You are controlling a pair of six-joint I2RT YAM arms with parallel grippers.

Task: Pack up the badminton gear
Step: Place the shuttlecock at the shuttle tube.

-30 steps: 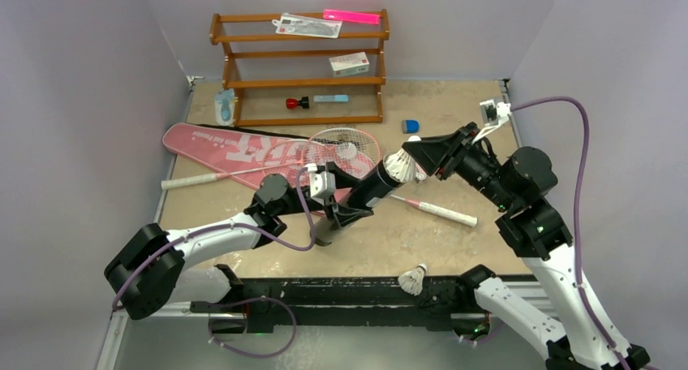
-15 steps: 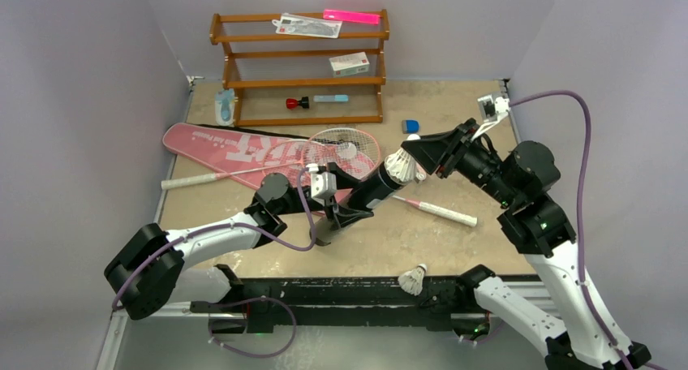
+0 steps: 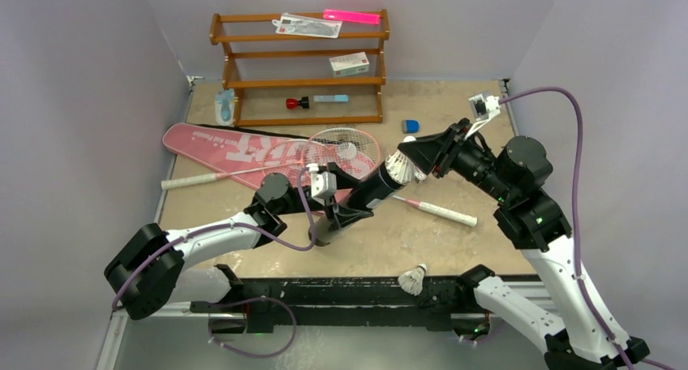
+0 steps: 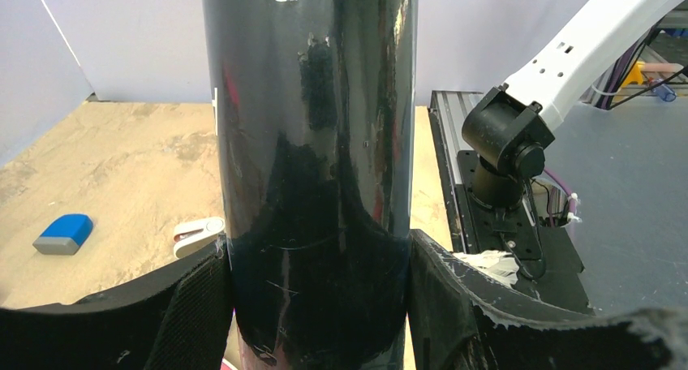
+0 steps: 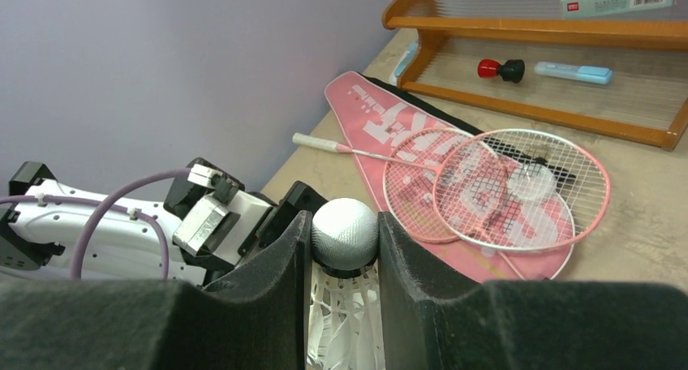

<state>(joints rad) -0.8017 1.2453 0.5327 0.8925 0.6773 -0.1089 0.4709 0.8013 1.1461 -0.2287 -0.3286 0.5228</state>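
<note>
My left gripper (image 3: 350,208) (image 4: 316,305) is shut on the long black tube (image 3: 369,191) (image 4: 312,143), which slants up to the right. White feathers (image 3: 398,168) show at the tube's upper end. Right there my right gripper (image 3: 415,157) (image 5: 345,244) is shut on a white shuttlecock (image 5: 345,232), cork forward. Two pink rackets (image 3: 345,147) (image 5: 519,187) lie with their heads on the pink bag (image 3: 235,147) (image 5: 381,118), and a shuttlecock (image 3: 347,150) rests on the strings. Another shuttlecock (image 3: 415,279) lies on its side at the table's near edge.
A brown wooden rack (image 3: 300,66) with small items stands at the back. A blue object (image 3: 410,126) (image 4: 63,232) lies right of it. One white racket handle (image 3: 445,212) lies under the right arm, the other (image 3: 187,181) at the left.
My right arm has edged left, its shuttlecock still against the tube's upper end. The left arm and tube have stayed put.
</note>
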